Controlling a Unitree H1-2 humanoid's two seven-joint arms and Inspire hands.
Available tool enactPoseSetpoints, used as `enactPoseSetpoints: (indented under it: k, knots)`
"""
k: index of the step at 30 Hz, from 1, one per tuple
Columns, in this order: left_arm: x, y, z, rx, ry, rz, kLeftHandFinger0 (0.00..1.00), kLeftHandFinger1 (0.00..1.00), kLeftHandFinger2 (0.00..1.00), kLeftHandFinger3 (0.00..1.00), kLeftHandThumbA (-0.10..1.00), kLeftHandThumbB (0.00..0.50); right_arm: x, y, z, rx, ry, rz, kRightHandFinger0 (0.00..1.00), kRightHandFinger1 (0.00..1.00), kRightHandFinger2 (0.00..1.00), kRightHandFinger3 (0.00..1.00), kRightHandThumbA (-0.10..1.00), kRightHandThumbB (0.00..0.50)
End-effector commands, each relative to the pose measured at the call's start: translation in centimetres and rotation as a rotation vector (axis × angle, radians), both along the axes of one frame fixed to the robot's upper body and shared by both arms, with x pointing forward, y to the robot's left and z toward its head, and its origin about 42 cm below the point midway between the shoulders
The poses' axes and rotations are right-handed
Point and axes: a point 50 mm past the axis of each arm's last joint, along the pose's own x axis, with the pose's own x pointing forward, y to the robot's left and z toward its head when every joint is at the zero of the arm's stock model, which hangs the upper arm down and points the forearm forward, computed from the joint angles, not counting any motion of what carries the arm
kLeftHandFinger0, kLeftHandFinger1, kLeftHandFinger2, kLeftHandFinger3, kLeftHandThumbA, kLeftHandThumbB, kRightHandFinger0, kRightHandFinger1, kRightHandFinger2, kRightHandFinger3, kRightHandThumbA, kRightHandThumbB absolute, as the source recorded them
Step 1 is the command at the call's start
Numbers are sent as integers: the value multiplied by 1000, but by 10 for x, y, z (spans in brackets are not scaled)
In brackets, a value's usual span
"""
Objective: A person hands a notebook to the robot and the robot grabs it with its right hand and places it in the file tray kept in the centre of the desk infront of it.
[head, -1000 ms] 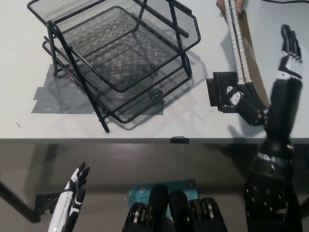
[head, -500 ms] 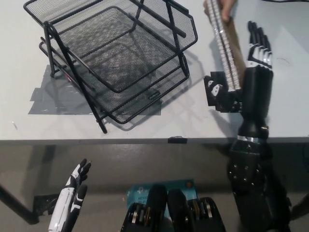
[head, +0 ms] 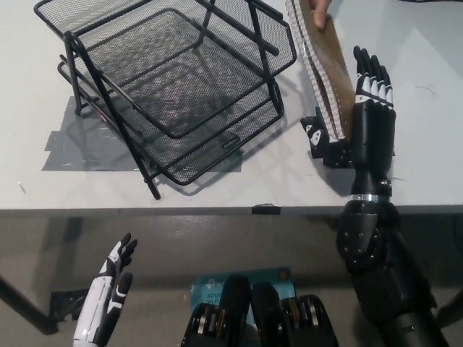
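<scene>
Pale grey desk [head: 217, 184] fills upper frame, front edge running across mid-pic; darker floor below. Grey tape patch [head: 87, 144] on desk under file tray [head: 173, 79], a black wire-mesh stacked tray at centre-left, top tier cut off by pic edge. Black right hand [head: 351, 119] rises over desk at right, fingers straight & spread, thumb out to the side; notebook [head: 324, 69] sits in the gap btwn thumb & fingers, not clamped. Notebook on edge, long axis running up-left to down-right, far end held by person's hand [head: 317, 11], mostly cropped. Cover detail hard to read. White left hand [head: 108, 293] rests low at lower left, below desk edge, fingers loosely apart.
</scene>
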Motion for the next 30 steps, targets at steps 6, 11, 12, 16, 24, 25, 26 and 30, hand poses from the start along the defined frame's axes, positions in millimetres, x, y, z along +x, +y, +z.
enactPoseSetpoints:
  k: [6, 11, 12, 16, 24, 25, 26, 30]
  knots:
    - [5, 4, 11, 5, -50, 10, 1000, 1000, 1000, 1000, 1000, 368, 13, -7, 58, 216, -252, 91, 0, 0, 0, 1, 905, 0]
    - [5, 4, 11, 3, -52, 11, 1000, 1000, 1000, 1000, 1000, 376, 10, -5, 67, 273, -306, 65, 0, 0, 0, 0, 891, 7]
    - [5, 4, 12, 4, -51, 11, 1000, 1000, 1000, 1000, 1000, 384, 8, -5, 69, 282, -315, 63, 0, 0, 0, 0, 900, 19]
    - [6, 5, 12, 18, -55, 14, 1000, 1000, 1000, 1000, 1000, 382, 4, -9, 79, 318, -379, 70, 0, 0, 0, 0, 941, 1]
    - [6, 5, 12, 12, -54, 16, 1000, 1000, 1000, 1000, 1000, 400, -6, -16, 93, 380, -429, 53, 0, 0, 0, 3, 1000, 12]
    - [6, 5, 12, 11, -55, 15, 1000, 1000, 1000, 1000, 1000, 399, -7, -17, 95, 395, -447, 45, 0, 0, 0, 1, 970, 22]
    - [6, 5, 12, 4, -54, 15, 1000, 1000, 1000, 1000, 1000, 403, -10, -21, 101, 402, -479, 12, 0, 0, 0, 0, 896, 10]
    - [6, 6, 11, 5, -54, 13, 1000, 1000, 1000, 1000, 1000, 405, -16, -30, 118, 457, -562, -3, 0, 0, 0, 0, 851, 1]
